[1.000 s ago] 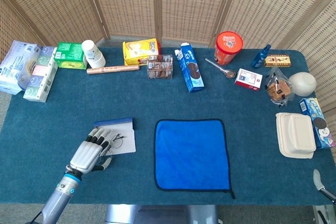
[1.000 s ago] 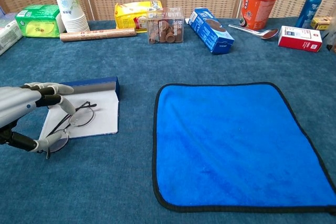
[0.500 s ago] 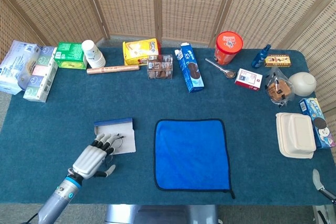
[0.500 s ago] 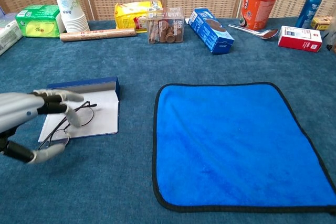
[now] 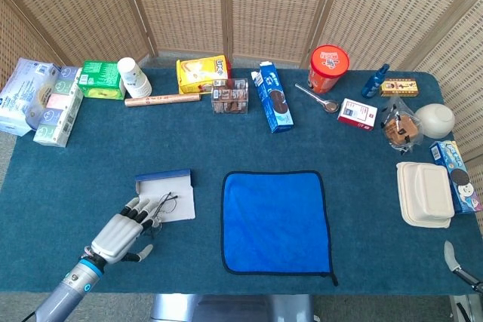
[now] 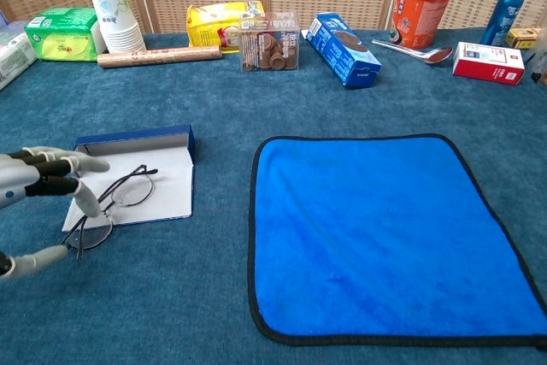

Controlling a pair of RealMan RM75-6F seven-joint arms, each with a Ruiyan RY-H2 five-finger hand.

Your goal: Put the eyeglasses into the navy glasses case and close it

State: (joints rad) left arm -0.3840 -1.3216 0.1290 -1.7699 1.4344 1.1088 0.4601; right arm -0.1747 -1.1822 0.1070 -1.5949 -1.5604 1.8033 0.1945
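Chest view: eyeglasses (image 6: 115, 204) lie partly on the white inside of the open navy glasses case (image 6: 137, 179), one lens on it, the other over its near-left edge on the table (image 6: 256, 100). Their long axis runs diagonally, near-left to far-right. Left hand (image 6: 38, 190) is released, fingers spread beside the frame. Right hand (image 5: 456, 258) barely shows at the head view's edge; state cannot be told.
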